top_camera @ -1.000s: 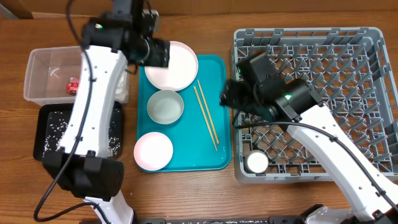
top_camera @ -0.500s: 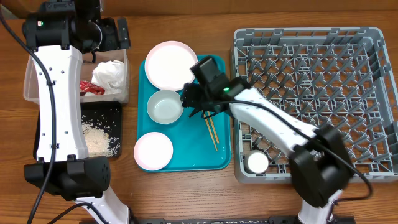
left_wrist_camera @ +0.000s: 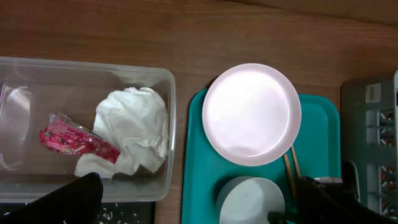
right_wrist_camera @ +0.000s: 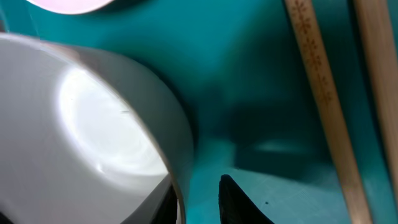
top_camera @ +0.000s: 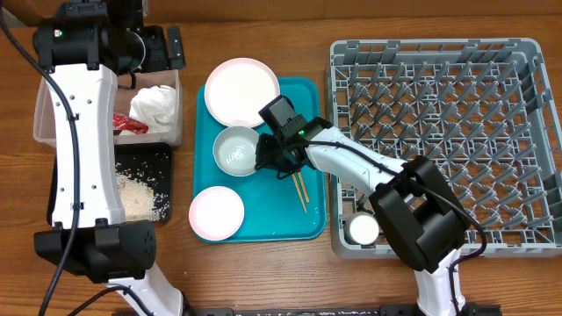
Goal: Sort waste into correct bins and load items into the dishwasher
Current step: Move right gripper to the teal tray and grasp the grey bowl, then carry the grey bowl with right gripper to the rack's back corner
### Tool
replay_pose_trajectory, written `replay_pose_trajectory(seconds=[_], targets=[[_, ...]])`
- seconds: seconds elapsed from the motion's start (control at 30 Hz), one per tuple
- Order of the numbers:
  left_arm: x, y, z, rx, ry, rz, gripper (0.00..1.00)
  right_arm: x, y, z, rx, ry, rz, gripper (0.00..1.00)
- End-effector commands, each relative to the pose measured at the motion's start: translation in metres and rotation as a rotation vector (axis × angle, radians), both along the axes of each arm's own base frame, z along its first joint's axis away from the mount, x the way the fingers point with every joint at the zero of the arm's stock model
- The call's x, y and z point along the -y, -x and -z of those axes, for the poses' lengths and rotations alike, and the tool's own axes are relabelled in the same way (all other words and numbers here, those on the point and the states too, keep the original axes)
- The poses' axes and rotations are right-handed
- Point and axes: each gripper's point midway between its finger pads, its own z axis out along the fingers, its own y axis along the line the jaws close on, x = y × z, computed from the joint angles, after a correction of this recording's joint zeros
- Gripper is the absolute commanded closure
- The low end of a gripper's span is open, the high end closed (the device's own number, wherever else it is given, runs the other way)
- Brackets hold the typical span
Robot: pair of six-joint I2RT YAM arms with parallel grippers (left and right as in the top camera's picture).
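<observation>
A white bowl [top_camera: 233, 151] stands mid-tray on the teal tray [top_camera: 307, 105]. My right gripper [top_camera: 263, 158] straddles its right rim. In the right wrist view one finger is inside the bowl [right_wrist_camera: 81, 137], the other outside with a thin gap to the wall. Two chopsticks [top_camera: 301, 189] lie just right of it. My left gripper [top_camera: 158, 48] hangs wide open and empty, high over the clear tub [top_camera: 44, 114]. The tub holds the red wrapper [left_wrist_camera: 78, 140] and the white napkin [left_wrist_camera: 134, 134]. Rice [top_camera: 136, 193] lies in the black tray [top_camera: 162, 158].
A white plate [top_camera: 241, 90] sits at the teal tray's far end and a pink bowl [top_camera: 216, 212] at its near end. The grey rack [top_camera: 457, 114] stands to the right, with a small white cup [top_camera: 362, 229] in its near left corner.
My left arm swung from over the white plate to the tub, where the napkin now lies. My right gripper came from the rack's edge to the bowl's rim and narrowed.
</observation>
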Motion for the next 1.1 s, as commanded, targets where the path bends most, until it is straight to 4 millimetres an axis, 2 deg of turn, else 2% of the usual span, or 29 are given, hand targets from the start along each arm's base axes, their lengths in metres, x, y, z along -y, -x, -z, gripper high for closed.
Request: replay_pose_trajectory(seconds=[0.0,0.03,0.13,0.23,0.3,0.37,0.43,0.5,0.6,0.67,0.77,0.83,0.9,1.07], targets=[[0.001,0.001,-0.001,0.001,0.003,-0.007,0.0,-0.006,-0.002,-0.008,0.007,-0.024,-0.001,0.75],[0.001,0.001,-0.001,0.001,0.003,-0.007,0.0,-0.006,-0.002,-0.008,0.007,-0.024,-0.001,0.76],[0.001,0.001,-0.001,0.001,0.003,-0.007,0.0,-0.004,-0.002,-0.007,0.011,-0.015,0.003,0.96],[0.001,0.001,-0.001,0.001,0.003,-0.007,0.0,-0.001,-0.007,-0.016,0.019,0.0,0.015,0.96],[0.001,0.001,-0.001,0.002,0.003,-0.007,0.0,0.009,-0.014,-0.034,0.052,0.045,0.033,0.96],[0.001,0.001,-0.001,0.001,0.003,-0.007,0.0,0.027,-0.023,-0.064,0.12,0.12,0.057,0.96],[0.001,0.001,-0.001,0.001,0.003,-0.007,0.0,0.051,-0.03,-0.098,0.197,0.206,0.111,0.96],[0.001,0.001,-0.001,0.001,0.003,-0.007,0.0,0.082,-0.034,-0.138,0.297,0.308,0.182,0.96],[0.001,0.001,-0.001,0.001,0.003,-0.007,0.0,0.13,-0.036,-0.188,0.443,0.466,0.291,0.96],[0.001,0.001,-0.001,0.001,0.003,-0.007,0.0,0.169,-0.034,-0.213,0.527,0.611,0.369,0.96],[0.001,0.001,-0.001,0.001,0.003,-0.007,0.0,0.215,-0.036,-0.237,0.627,0.833,0.465,0.96],[0.001,0.001,-0.001,0.001,0.003,-0.007,0.0,0.236,-0.044,-0.245,0.685,0.951,0.515,0.96],[0.001,0.001,-0.001,0.002,0.003,-0.007,0.0,0.246,-0.058,-0.246,0.721,1.054,0.5,0.96],[0.001,0.001,-0.001,0.001,0.003,-0.007,0.0,0.26,-0.106,-0.222,0.718,1.2,0.403,0.96]])
